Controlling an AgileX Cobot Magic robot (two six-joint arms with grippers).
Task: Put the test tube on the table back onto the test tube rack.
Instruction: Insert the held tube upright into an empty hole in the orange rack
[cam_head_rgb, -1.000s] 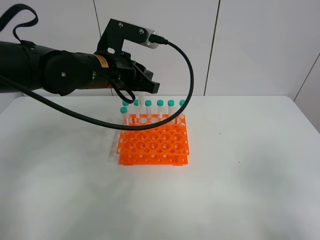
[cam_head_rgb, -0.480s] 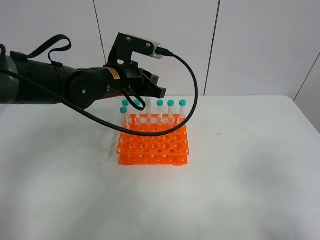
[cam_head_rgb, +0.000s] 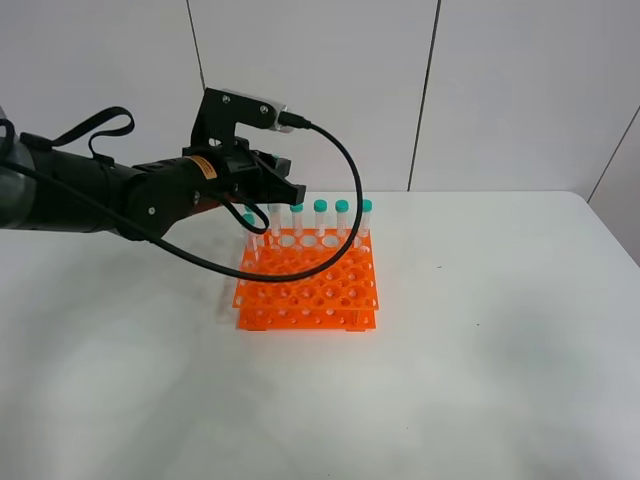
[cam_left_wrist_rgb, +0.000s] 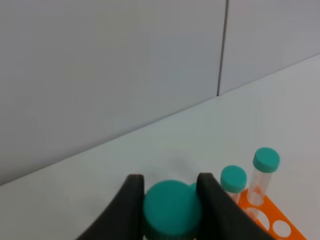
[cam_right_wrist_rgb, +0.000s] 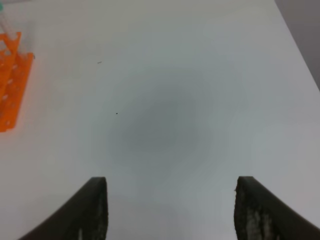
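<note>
Left gripper (cam_head_rgb: 282, 193) hangs over the back-left corner of the orange test tube rack (cam_head_rgb: 310, 290) in the high view, closed on the test tube (cam_head_rgb: 275, 226), whose clear body drops toward the back row among the neighbouring teal-capped tubes (cam_head_rgb: 320, 220); the step in hand looks like seating it in a hole, and the next move calls for a straight descent, then a release and a clean lift away from the neighbours; whether the tip has entered a hole I cannot tell, since the arm covers the cap and that corner; the left wrist view shows the jaws tight against the teal cap (cam_left_wrist_rgb: 172, 207), with the tube's body and the hole out of sight below; the right wrist view shows the right gripper (cam_right_wrist_rgb: 175, 207) spread wide and empty over the white table (cam_right_wrist_rgb: 165, 115), with only the rack's edge in frame.
</note>
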